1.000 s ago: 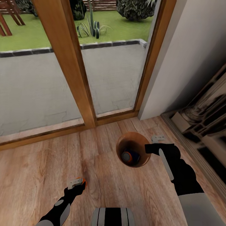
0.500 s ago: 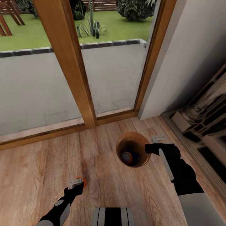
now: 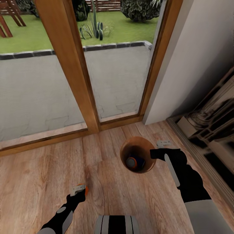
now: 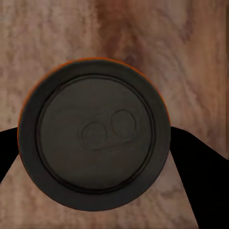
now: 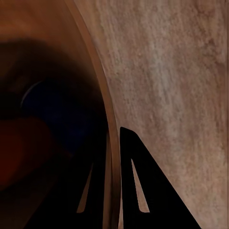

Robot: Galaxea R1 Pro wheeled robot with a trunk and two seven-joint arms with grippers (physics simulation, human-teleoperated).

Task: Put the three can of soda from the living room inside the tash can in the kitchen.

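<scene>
The tash can [image 3: 147,168], a round wastebasket with a copper-brown rim, stands on the wood floor near the wall corner. Inside it lie an orange can of soda [image 3: 131,162] with a silvery top and a dark blue one [image 3: 140,161]. My right gripper [image 3: 153,153] is shut on the basket's near-right rim. In the right wrist view that gripper [image 5: 109,148] straddles the rim [image 5: 98,67], one finger inside and one outside. My left gripper [image 3: 79,189] hangs over the floor to the basket's left, shut on a third, orange can [image 3: 86,190]. That can's dark top [image 4: 94,133] sits between the black fingers [image 4: 191,162].
A wood-framed glass door [image 3: 68,65] to a paved patio runs across the back. A white wall [image 3: 195,55] and a glossy dark cabinet front [image 3: 211,130] close off the right side. My base [image 3: 117,224] shows at the lower edge. Bare wood floor [image 3: 35,175] stretches to the left.
The left gripper and its orange can have shifted very slightly. The right gripper and the basket stay as they were.
</scene>
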